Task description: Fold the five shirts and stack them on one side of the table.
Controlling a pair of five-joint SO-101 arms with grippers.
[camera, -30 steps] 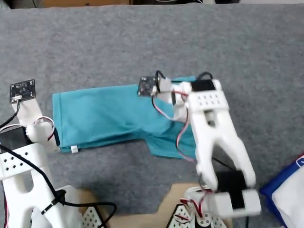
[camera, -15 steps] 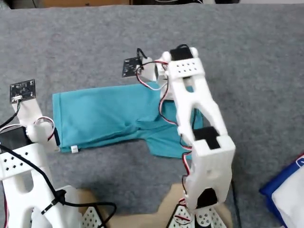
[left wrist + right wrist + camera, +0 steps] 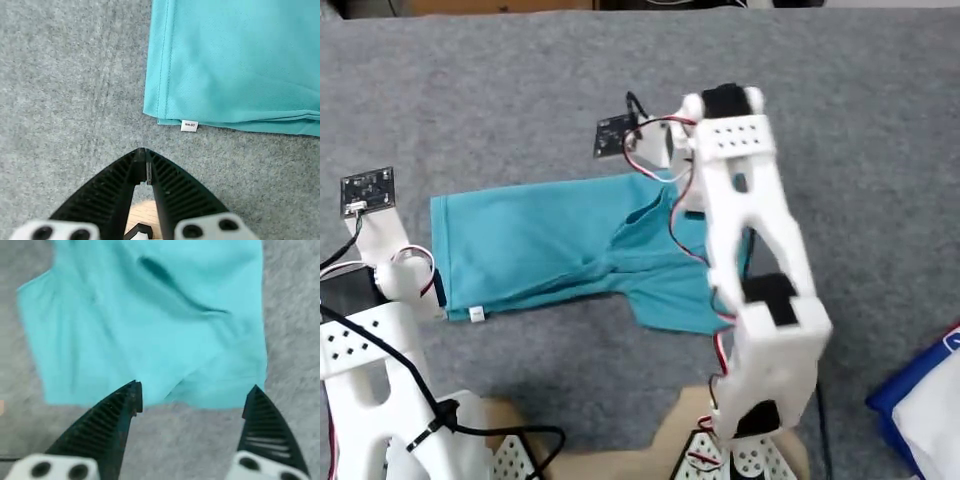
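A teal shirt lies flat on the grey table cover, body to the left and a sleeve toward the front. A raised crease runs near its middle. My right arm stretches over the shirt's right part. In the right wrist view my right gripper is open, its fingertips spread just above the teal shirt at its edge. My left gripper is shut and empty above the cover, a short way from the hem corner with the white tag; the left gripper sits at the shirt's left end.
A blue and white cloth lies at the front right corner. A strip of bare wood shows at the front edge between the two arm bases. Grey cover stretches open behind the shirt.
My right arm swung from the shirt's right side toward its far edge, then shifted slightly right. A raised crease has appeared near the shirt's middle. The left arm has not moved.
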